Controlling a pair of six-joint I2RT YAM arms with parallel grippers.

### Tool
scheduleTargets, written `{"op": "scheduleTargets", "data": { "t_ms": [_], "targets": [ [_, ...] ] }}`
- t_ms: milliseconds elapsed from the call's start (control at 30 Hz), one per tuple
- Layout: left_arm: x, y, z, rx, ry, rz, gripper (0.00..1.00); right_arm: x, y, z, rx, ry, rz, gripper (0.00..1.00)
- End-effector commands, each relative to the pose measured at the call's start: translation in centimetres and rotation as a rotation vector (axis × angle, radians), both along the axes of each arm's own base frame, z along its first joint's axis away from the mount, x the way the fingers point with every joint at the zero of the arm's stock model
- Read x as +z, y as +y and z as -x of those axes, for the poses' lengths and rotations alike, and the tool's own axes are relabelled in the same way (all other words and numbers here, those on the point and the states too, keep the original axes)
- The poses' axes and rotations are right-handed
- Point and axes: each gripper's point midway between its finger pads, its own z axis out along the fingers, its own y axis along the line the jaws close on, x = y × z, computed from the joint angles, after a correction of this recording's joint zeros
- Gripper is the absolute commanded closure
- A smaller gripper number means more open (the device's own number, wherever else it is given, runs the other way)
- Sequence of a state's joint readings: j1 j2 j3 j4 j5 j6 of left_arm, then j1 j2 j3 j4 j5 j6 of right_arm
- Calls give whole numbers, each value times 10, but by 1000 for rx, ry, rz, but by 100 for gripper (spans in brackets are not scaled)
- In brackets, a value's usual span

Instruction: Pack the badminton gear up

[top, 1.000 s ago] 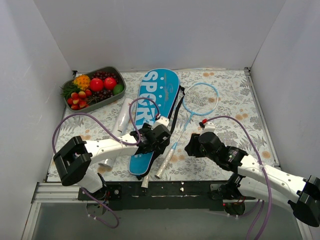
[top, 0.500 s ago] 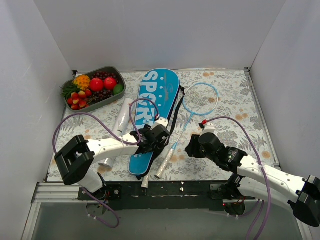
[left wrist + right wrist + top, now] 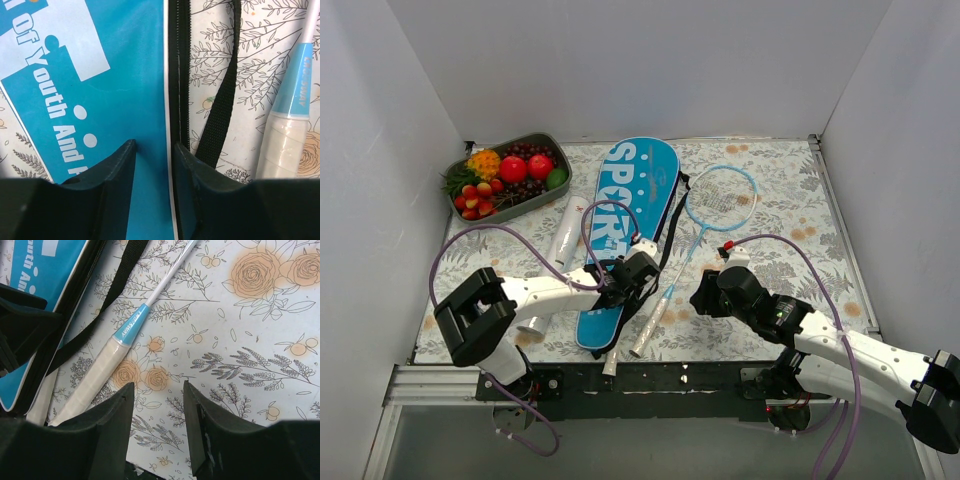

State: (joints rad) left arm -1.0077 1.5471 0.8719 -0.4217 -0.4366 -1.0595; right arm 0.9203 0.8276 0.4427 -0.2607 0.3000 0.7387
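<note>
The blue "SPORT" bag [image 3: 620, 225] lies lengthwise in mid-table, zip edge and black strap [image 3: 225, 100] on its right. My left gripper [image 3: 638, 268] rests on its lower part. In the left wrist view its jaws [image 3: 154, 145] stand narrowly apart astride the bag's [image 3: 115, 90] right edge. One racket [image 3: 720, 197] lies loose to the right, its pale handle [image 3: 100, 375] just left of my right gripper [image 3: 158, 385], which is open over bare cloth. A second handle [image 3: 611, 362] pokes out of the bag's near end. The white tube [image 3: 563, 235] lies left of the bag.
A grey tray [image 3: 544, 137] of colourful fruit stands at the back left. White walls close in the flowered table on three sides. Purple cables loop above both arms. The black rail with the arm bases runs along the near edge.
The left gripper's jaws have drawn much closer together over the bag's edge, and that wrist has shifted slightly. The right arm has stayed put.
</note>
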Motion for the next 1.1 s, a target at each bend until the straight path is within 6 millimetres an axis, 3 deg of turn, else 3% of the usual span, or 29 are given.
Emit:
{"op": "scheduleTargets", "data": {
  "t_ms": [0, 100, 433, 533, 633, 767, 1000, 1033, 1067],
  "targets": [
    [-1, 5, -2, 5, 3, 4, 74, 5, 3, -3, -8, -18, -29, 49],
    [4, 5, -3, 5, -1, 10, 81, 5, 3, -3, -4, -20, -28, 49],
    [44, 2, -13, 17, -43, 110, 85, 8, 8, -4, 18, -21, -22, 49],
    [57, 2, -15, 18, -57, 139, 88, 10, 13, -5, 34, -29, -31, 49],
    [63, 6, -16, 30, -64, 144, 100, 16, 20, -8, 51, -40, -42, 49],
    [73, 15, -18, 76, -89, 163, 100, 28, 31, -14, 73, -57, -63, 47],
    [93, 51, -48, 207, -133, 205, 100, 56, 33, -48, 44, -111, 51, 42],
    [99, 52, -52, 216, -141, 220, 100, 51, 31, -52, 39, -92, 82, 42],
    [103, 52, -55, 218, -141, 240, 100, 62, 36, -59, 46, -105, 64, 42]
  ]
}}
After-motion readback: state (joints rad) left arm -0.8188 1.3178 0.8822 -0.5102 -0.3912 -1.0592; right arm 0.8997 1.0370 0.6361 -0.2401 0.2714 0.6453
